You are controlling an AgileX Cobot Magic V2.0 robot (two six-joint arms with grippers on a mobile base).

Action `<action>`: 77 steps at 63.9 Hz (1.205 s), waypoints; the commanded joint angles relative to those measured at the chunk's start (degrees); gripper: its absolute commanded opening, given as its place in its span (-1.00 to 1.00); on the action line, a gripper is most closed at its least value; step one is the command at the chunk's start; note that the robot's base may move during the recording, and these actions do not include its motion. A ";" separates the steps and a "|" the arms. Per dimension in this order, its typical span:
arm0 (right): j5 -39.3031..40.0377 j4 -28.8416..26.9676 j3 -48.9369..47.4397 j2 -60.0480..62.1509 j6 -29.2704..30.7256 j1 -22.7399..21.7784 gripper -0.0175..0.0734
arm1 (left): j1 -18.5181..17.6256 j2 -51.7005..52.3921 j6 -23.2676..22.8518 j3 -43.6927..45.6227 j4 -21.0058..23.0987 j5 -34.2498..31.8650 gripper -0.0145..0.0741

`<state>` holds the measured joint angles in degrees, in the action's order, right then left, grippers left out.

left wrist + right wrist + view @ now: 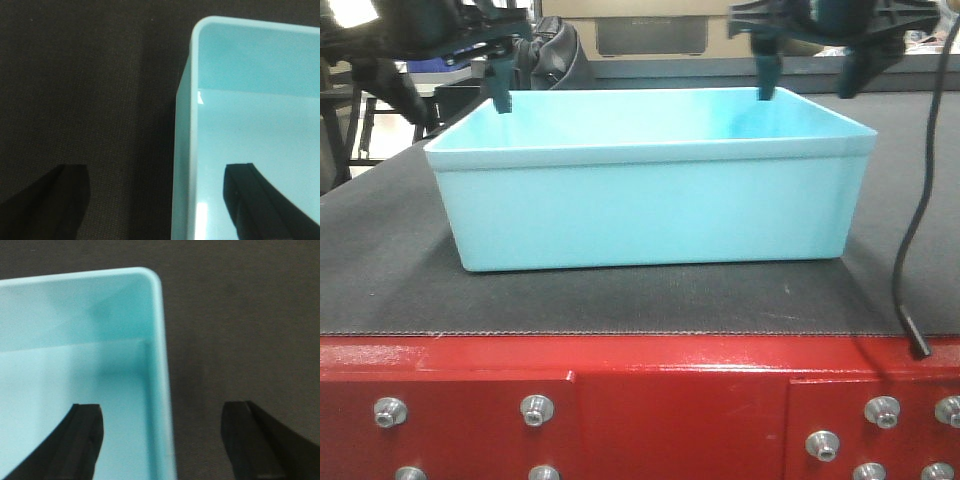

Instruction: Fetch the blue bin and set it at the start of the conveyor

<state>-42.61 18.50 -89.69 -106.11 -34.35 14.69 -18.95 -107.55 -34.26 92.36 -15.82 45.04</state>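
— Red frame (650, 385) up front; behind it the bin (650, 190) sits flat on the belt (390, 270), empty.
— Light, stiff, slick plastic, I'd judge (thin walls).
— Grip the end walls: left gripper (165, 200) and right gripper (162, 435), jaws spread, each straddle one.

No readable text, labels or numbers, background perhaps too blurred

There is one blue bin (650, 205), one grey belt (410, 280), two claws, left (500, 95) and right (805, 75), and one black cable (915, 250).
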 commanded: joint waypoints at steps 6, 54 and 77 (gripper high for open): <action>-0.64 1.27 -1.10 3.40 -0.13 -0.35 0.12 | -0.91 1.81 -0.27 1.46 0.40 0.87 0.10; 31.36 1.23 25.86 28.26 11.34 -0.35 -0.98 | -4.56 24.09 23.68 -19.64 18.70 -24.66 -0.92; 41.75 1.23 42.23 42.67 11.34 -0.35 -0.98 | -10.56 40.88 23.68 -39.67 18.70 -41.32 -0.92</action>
<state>-3.25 19.08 -49.56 -66.64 -23.52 14.52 -28.81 -70.25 -10.76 55.27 2.60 6.73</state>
